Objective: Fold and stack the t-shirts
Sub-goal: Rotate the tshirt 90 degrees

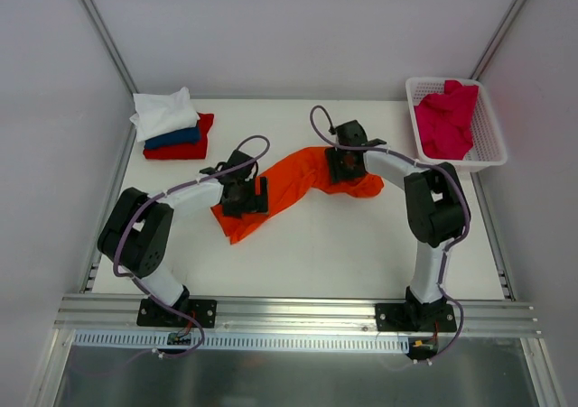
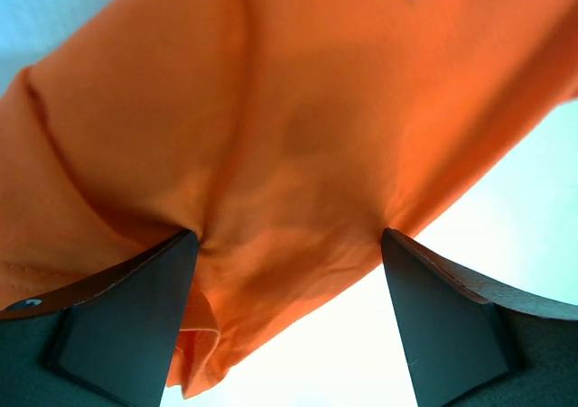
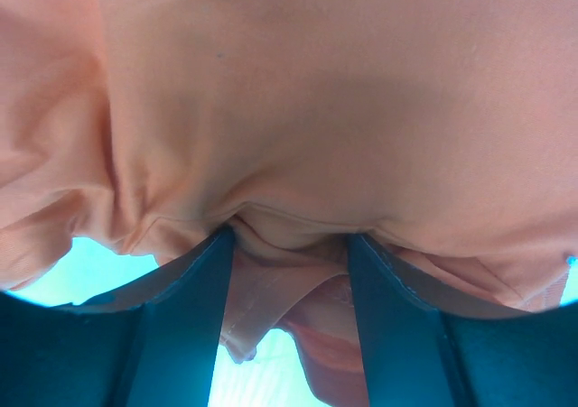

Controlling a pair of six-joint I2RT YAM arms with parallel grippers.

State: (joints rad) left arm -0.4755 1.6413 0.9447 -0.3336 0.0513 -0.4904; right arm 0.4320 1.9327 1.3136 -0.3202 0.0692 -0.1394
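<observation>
The bright orange t-shirt (image 1: pixel 293 180) lies stretched out in a diagonal band in the middle of the table. My left gripper (image 1: pixel 246 196) is down on its lower left end. In the left wrist view the jaws stand wide apart with the orange cloth (image 2: pixel 298 109) under and between the fingertips (image 2: pixel 135 317); the gripper (image 2: pixel 289 240) is open. My right gripper (image 1: pixel 344 165) is down on the shirt's upper right end. Its jaws stand partly apart around a bunched hem fold (image 3: pixel 280 272); the gripper (image 3: pixel 289 237) is open. A folded stack of white (image 1: pixel 164 111), dark blue (image 1: pixel 174 138) and red (image 1: pixel 187 149) shirts sits at the far left.
A white lattice basket (image 1: pixel 489 147) stands at the far right corner with a crumpled crimson-pink shirt (image 1: pixel 446 118) in it. White walls enclose the table on three sides. An aluminium rail (image 1: pixel 289 312) runs along the near edge.
</observation>
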